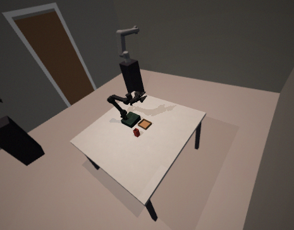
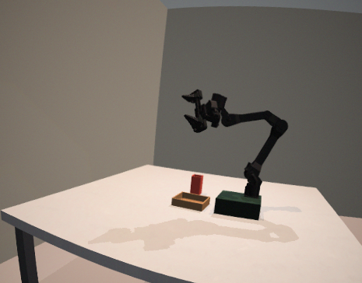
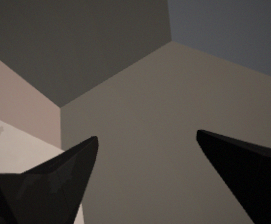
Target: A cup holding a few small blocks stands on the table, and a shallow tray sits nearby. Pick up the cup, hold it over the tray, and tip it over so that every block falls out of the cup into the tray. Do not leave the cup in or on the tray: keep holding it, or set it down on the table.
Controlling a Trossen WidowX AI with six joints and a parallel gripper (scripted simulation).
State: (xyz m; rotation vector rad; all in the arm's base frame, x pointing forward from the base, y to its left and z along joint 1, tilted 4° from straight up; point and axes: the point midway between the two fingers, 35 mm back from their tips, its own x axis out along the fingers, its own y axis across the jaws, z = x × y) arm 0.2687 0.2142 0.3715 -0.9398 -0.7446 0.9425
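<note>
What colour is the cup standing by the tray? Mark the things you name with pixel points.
The cup (image 1: pixel 136 133) (image 2: pixel 196 184) is red; it shows best in the exterior view.

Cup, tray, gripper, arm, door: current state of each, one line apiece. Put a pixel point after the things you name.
Red cup (image 1: pixel 136 133) (image 2: pixel 196 185): upright on the table, not held; contents not discernible.
Tray (image 1: pixel 145 124) (image 2: pixel 191 202): flat on the table beside the cup; no blocks visible in it.
Gripper (image 1: pixel 145 95) (image 2: pixel 183 106) (image 3: pixel 147 137): open, nothing between the fingers.
Arm (image 1: pixel 117 97) (image 2: pixel 267 146): raised, bent, clear of cup and tray.
Door (image 1: pixel 54 54): closed.
</note>
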